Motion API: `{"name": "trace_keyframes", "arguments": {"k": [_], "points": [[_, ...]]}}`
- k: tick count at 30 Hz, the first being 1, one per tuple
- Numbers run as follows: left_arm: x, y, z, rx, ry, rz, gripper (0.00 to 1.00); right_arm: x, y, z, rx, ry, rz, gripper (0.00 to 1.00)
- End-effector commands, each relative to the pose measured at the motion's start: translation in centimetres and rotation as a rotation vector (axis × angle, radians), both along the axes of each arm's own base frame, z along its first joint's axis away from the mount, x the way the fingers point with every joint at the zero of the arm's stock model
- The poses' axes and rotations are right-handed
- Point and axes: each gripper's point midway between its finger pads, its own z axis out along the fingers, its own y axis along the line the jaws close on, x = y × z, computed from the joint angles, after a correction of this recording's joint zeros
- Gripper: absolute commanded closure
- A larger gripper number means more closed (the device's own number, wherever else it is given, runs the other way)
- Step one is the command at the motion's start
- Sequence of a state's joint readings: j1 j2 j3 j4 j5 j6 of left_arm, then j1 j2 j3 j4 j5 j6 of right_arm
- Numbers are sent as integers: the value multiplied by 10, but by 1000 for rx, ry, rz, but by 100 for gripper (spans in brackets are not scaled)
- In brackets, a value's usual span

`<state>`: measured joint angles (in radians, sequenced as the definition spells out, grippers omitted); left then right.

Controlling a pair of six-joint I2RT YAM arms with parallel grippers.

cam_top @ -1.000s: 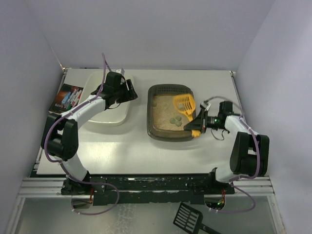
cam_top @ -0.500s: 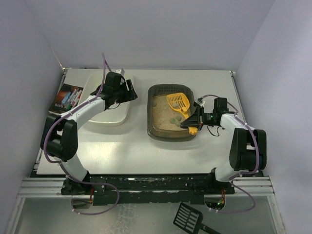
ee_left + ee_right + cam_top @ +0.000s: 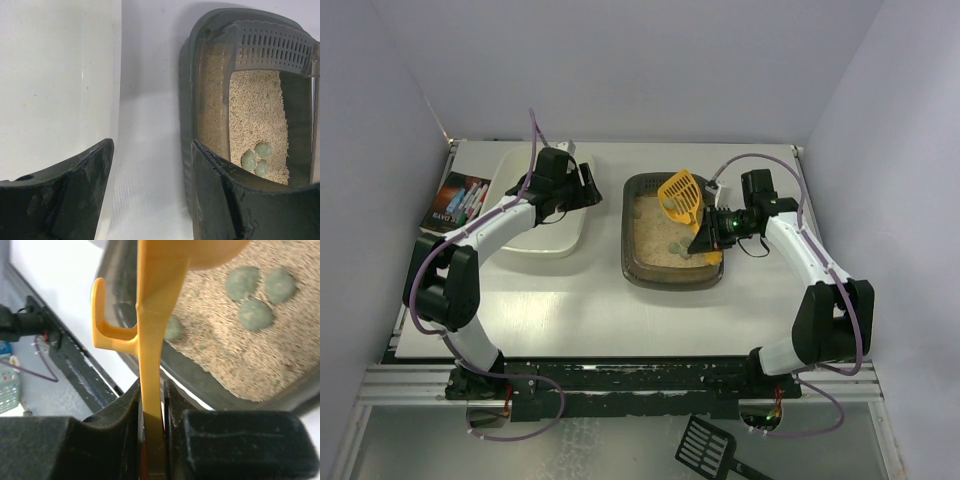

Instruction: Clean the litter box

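Scoop [image 3: 680, 192] work in hand: right gripper [image 3: 713, 234] is pinching the yellow handle tight, blade held up & tilted over the far part of the litter box [image 3: 638, 262], which sits mid-table, just right of the white tub [image 3: 542, 240]. Grey-green lumps [image 3: 255, 314] lie on the sand twd the box's near half; can't tell if anything's on the blade. Best approach, prob: drop the blade low, slide under the lumps at a shallow angle, lift slowly so sand sifts thru — no knocks on the rim. Left gripper [image 3: 152, 150] hangs spread, empty, over the tub's right edge.
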<state>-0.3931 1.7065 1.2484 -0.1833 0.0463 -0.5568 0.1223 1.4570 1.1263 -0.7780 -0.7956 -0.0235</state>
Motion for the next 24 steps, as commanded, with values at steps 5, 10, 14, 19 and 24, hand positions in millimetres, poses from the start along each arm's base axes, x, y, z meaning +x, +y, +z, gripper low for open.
{"name": "trace_keyframes", "arguments": {"k": [5,10,14,19,24], "points": [[4,3,18,-14,-59,0,25,-19,4,3,106,81,44,100],[4,3,19,-17,-63,-2,25,-48,14,37,601,291,86,100],[4,4,20,-20,-67,-2,25,-55,8,41,773,511,65,100],[3,8,22,-17,-79,6,24,-56,12,41,774,486,88,100],[4,7,18,-23,-64,4,24,-55,12,37,773,483,88,100]]}}
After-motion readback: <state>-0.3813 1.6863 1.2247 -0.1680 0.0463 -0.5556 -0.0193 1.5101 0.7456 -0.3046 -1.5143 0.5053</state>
